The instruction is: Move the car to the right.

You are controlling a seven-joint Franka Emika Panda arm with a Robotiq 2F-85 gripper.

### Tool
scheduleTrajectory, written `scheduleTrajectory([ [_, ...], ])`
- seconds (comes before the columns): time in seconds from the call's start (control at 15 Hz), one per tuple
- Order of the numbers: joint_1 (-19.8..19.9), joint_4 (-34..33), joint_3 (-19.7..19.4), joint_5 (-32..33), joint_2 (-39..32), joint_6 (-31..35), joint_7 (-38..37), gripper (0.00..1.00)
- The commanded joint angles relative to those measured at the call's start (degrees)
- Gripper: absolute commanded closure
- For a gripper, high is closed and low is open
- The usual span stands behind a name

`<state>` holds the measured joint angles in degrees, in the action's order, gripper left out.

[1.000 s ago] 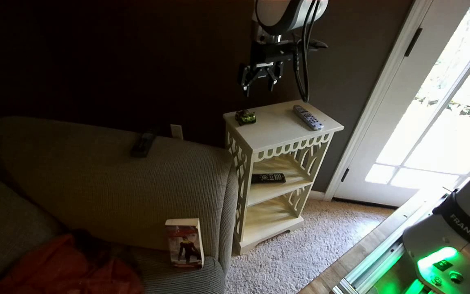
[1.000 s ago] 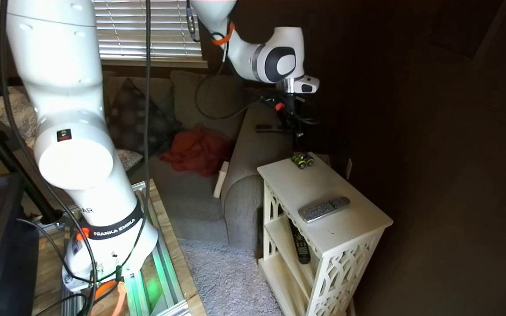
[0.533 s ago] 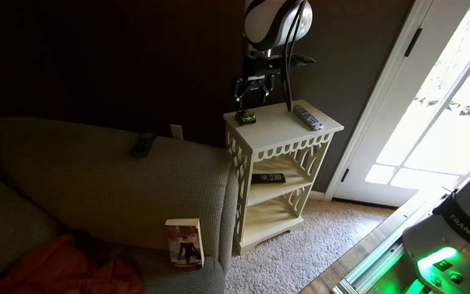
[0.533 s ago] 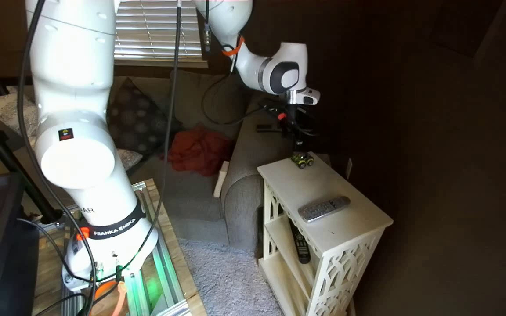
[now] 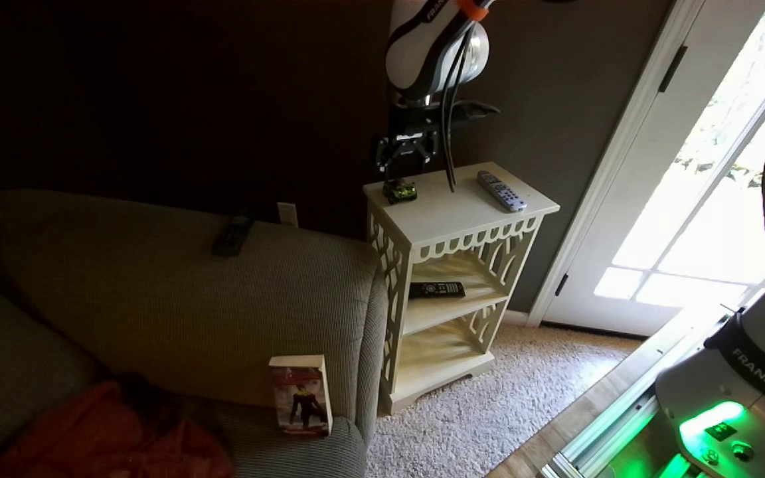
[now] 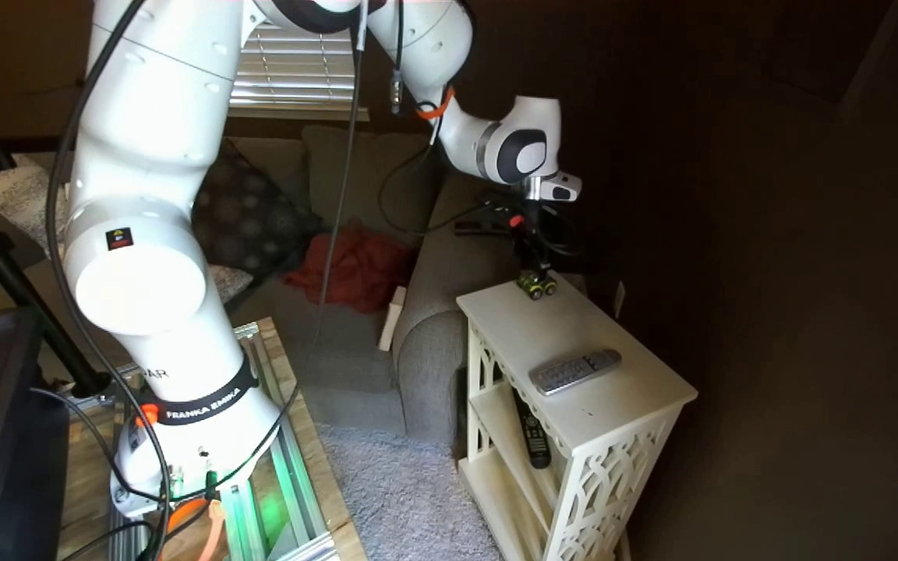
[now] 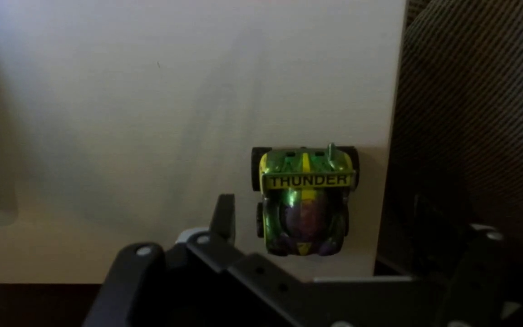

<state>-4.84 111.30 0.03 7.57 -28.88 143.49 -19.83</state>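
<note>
While the pincer (image 5: 404,168) hangs low over the desk (image 5: 449,212), its fingers (image 7: 224,218) stand wide apart with nothing clamped, and what a line-up! Straight between them in the wrist view sits the car (image 7: 307,204), green and yellow, THUNDER lettered across it, with a gap showing on either side. One finger is just beside it; the opposite one is dim and seems to hang past the desk's edge. The tips are not yet low enough to grip, I can tell.

So the reach for the grasp is the step in hand, I reckon, with grip and carry both to come. Next move: level and straight down, I'd say, that outer finger kept clear of the edge, then a gentle squeeze across the body, because a toy on wheels may well roll at a nudge.

In an exterior view the car (image 5: 400,192) sits at the desk's left end, so right ought to mean along the top towards the silver remote (image 5: 501,191), stopping short of it. Below, a black remote (image 5: 437,289) lies on the shelf (image 5: 445,313); away left, the sofa (image 5: 276,292) bears a dark remote (image 5: 233,234) on its arm.
</note>
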Motion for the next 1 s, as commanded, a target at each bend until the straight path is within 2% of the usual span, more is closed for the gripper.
scheduleTrajectory([
  [0.0,-1.6,-4.6,-1.8,-0.6,-4.3,-0.1,0.3,0.00],
  [0.67,-2.2,-8.8,-3.0,-0.8,-9.5,-0.4,0.5,0.02],
  [0.73,-2.3,-9.1,-3.2,-0.7,-9.9,-0.5,0.4,0.07],
  [0.8,-2.4,-9.4,-3.2,-0.7,-10.3,-0.8,0.4,0.07],
  [0.93,-2.8,-9.8,-3.7,-0.5,-10.9,-1.0,0.2,0.31],
])
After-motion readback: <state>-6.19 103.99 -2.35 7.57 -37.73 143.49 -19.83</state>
